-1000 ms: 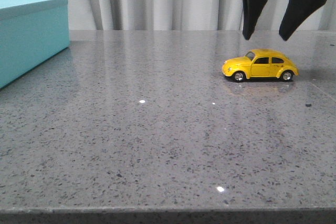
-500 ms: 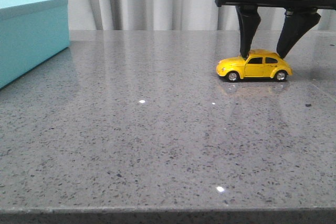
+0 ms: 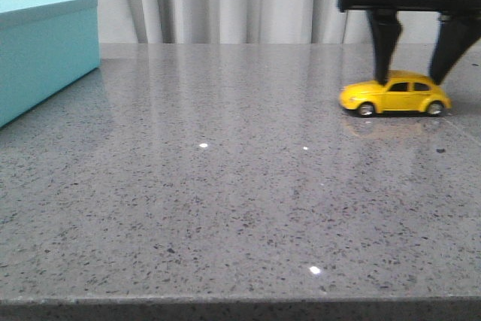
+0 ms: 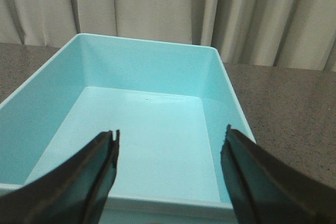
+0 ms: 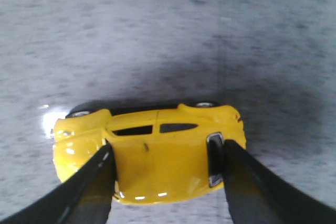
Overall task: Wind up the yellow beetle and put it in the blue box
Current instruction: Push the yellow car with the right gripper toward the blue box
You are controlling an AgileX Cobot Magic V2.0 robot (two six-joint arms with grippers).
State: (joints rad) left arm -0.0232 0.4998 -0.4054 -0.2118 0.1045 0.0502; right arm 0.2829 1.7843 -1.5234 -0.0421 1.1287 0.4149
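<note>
- Nearest me, the front half of the grey speckled tabletop (image 3: pixel 225 208) carries nothing I need; the work sits further back.
- Toward the right edge, the yellow beetle (image 3: pixel 394 95) stands on all four wheels, nose pointing left toward the blue box.
- My right claw (image 3: pixel 417 77) is down over the beetle, and the wrist view shows a finger (image 5: pixel 89 187) against each end of the cabin (image 5: pixel 157 156): clamped on the car, or very nearly.
- I judge this the winding step: the car is gripped with its wheels on the surface, and I am already dragging it backward, pressing down; next I need to let it go.
- At the far left corner sits the blue box (image 3: pixel 45 50), well apart from the car.
- My left claw (image 4: pixel 168 174) faces the open box (image 4: pixel 220 103) from outside it, fingers spread wide, holding nothing.
</note>
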